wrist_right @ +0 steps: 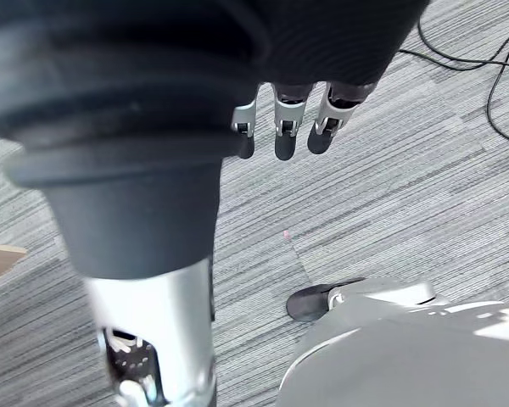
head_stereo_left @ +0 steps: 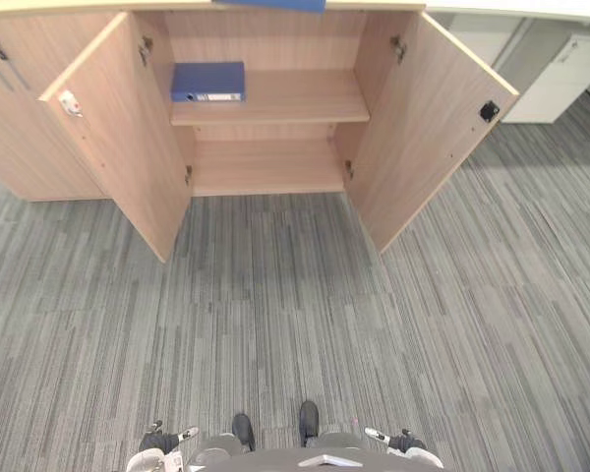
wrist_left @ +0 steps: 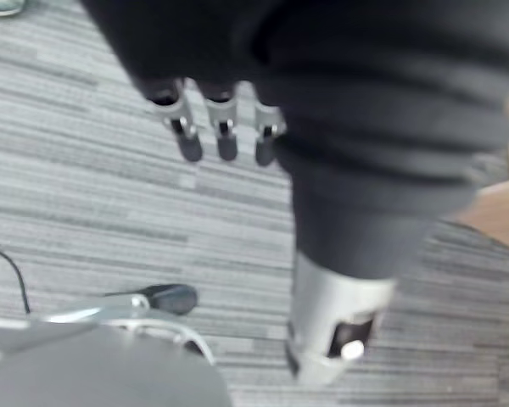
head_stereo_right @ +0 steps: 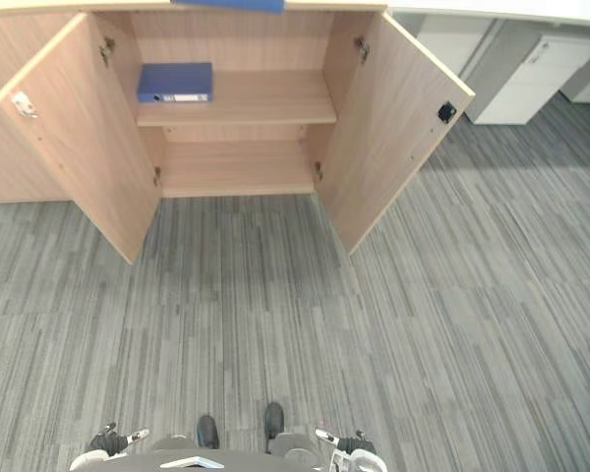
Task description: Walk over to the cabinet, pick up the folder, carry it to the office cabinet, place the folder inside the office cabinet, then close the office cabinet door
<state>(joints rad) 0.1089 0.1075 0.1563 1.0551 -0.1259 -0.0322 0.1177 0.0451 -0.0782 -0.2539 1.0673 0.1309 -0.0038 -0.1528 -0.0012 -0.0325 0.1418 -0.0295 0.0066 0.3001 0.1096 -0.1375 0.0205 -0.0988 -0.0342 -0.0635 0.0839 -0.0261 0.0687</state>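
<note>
A blue folder (head_stereo_left: pixel 208 82) lies flat at the left end of the upper shelf inside the wooden office cabinet (head_stereo_left: pixel 275 167), a few steps ahead of me. Both cabinet doors stand wide open, the left door (head_stereo_left: pixel 118 138) and the right door (head_stereo_left: pixel 428 128) swung out toward me. My left hand (wrist_left: pixel 220 140) hangs at my side over the carpet, fingers relaxed and holding nothing. My right hand (wrist_right: pixel 288 127) hangs the same way on the other side, fingers straight and empty. Both hands are far from the cabinet.
Another blue item (head_stereo_left: pixel 275 4) lies on the cabinet's top. A closed wooden cabinet section (head_stereo_left: pixel 20 118) adjoins on the left. A white drawer unit (head_stereo_left: pixel 560 79) stands under a desk at the back right. Grey striped carpet (head_stereo_left: pixel 295 315) stretches between me and the cabinet.
</note>
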